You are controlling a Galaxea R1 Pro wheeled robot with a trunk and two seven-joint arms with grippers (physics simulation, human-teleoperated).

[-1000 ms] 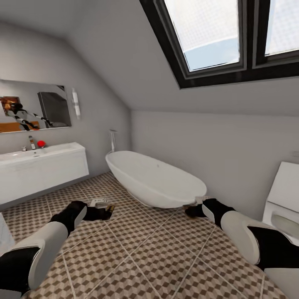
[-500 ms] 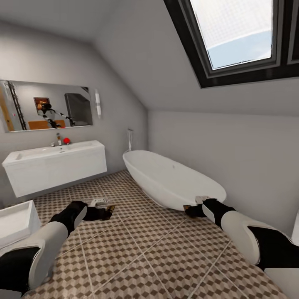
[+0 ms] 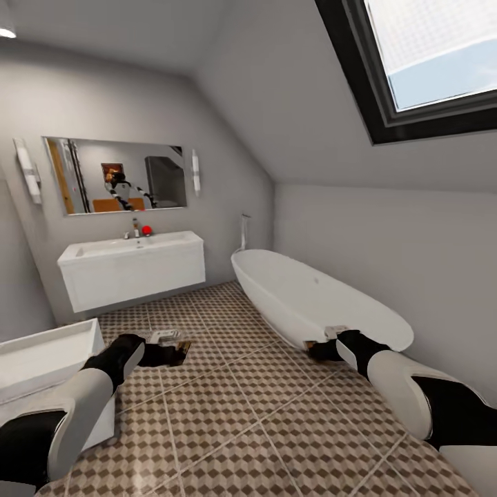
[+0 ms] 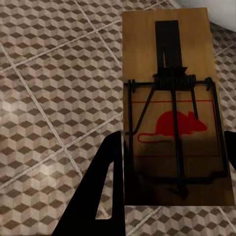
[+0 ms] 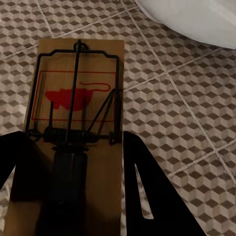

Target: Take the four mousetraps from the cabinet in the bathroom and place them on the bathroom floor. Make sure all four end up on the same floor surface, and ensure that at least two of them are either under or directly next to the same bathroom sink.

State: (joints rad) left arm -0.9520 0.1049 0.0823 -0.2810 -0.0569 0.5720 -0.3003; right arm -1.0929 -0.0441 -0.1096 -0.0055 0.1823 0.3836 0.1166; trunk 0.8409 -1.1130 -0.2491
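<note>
In the head view, both arms are seen stretched forward over the bathroom floor (image 3: 235, 421), whose large tiles are printed with a brown, beige and white cube pattern between pale grout lines; a flat brown mousetrap (image 3: 170, 343) is held at the left gripper (image 3: 168, 353), and a second mousetrap (image 3: 330, 335) is held at the right gripper (image 3: 319, 348), both carried above the tiles; against the far wall a white sink (image 3: 132, 268) on a boxy vanity is set below a wide mirror (image 3: 117, 174), with a long oval bathtub (image 3: 317, 302) to its right beneath the sloping ceiling and a dark-framed skylight (image 3: 428, 62); a white square-edged fixture (image 3: 48, 359) is seen close by the left arm. In the left wrist view, the trap (image 4: 174, 105) is shown as a rectangular wooden board with dark wire, a coiled spring and a red mouse drawing; it is clamped between the two dark fingers (image 4: 98, 196), with the patterned tiles beneath. In the right wrist view, the other trap (image 5: 81, 128) is shown with the same wire frame and red mouse print; it is gripped between the dark fingers (image 5: 147, 196), above the tiles and near the white curve of the bathtub (image 5: 196, 19).
</note>
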